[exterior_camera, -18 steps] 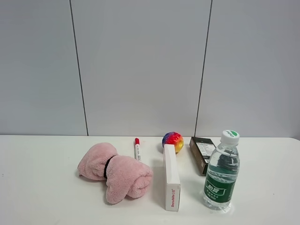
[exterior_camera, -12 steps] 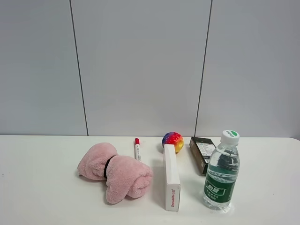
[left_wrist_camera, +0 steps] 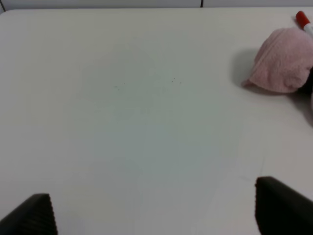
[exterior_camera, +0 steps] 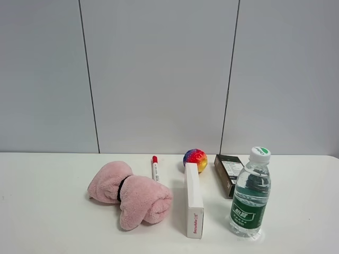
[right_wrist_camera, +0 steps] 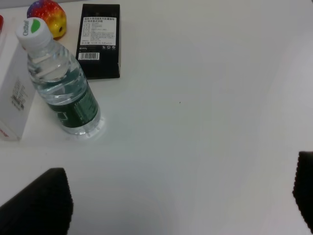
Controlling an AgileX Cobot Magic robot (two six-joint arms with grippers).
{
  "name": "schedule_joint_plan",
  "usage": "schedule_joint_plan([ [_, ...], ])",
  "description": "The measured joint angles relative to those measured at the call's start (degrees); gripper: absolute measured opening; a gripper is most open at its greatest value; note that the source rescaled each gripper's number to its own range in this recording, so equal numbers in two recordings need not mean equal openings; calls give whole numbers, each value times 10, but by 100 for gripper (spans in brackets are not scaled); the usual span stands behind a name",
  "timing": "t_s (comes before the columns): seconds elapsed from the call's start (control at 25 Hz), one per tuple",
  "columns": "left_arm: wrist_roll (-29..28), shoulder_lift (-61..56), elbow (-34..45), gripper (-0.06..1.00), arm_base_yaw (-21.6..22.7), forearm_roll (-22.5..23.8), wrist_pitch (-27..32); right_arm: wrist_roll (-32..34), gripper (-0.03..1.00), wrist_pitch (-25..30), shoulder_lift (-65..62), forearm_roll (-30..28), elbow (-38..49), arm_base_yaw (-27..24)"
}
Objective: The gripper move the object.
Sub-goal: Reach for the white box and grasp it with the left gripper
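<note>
The white box (exterior_camera: 194, 203) lies on the table (exterior_camera: 47, 211) in the lower middle of the high view. Its long side runs away from the camera and its red-lettered end faces front. A rolled pink towel (exterior_camera: 130, 196) sits just to its left, and a water bottle (exterior_camera: 250, 197) stands upright just to its right. A rainbow ball (exterior_camera: 195, 157) rests just beyond the box's far end, with a red-capped marker (exterior_camera: 155, 168) left of the ball and a dark box (exterior_camera: 228, 173) right of it. The left gripper (left_wrist_camera: 156, 215) hangs over bare table with its fingers (left_wrist_camera: 30, 215) spread wide, holding nothing. The right gripper (right_wrist_camera: 178, 196) is likewise spread and empty, near the bottle.
</note>
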Motion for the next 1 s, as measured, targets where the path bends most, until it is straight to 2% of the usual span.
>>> schedule_joint_plan([
  [0.16,25,0,-1,100,0,-12,0,0,100,0,0,0,0,0],
  [0.28,52,7,-19,100,0,-40,-8,0,100,0,0,0,0,0],
  [0.52,114,117,-144,100,0,-93,-19,0,100,0,0,0,0,0],
  [0.64,163,212,-223,100,0,-136,-15,0,100,0,0,0,0,0],
  [0.8,251,346,-318,100,0,-218,-24,0,100,0,0,0,0,0],
  [1.0,345,486,-384,100,0,-307,-45,0,100,0,0,0,0,0],
])
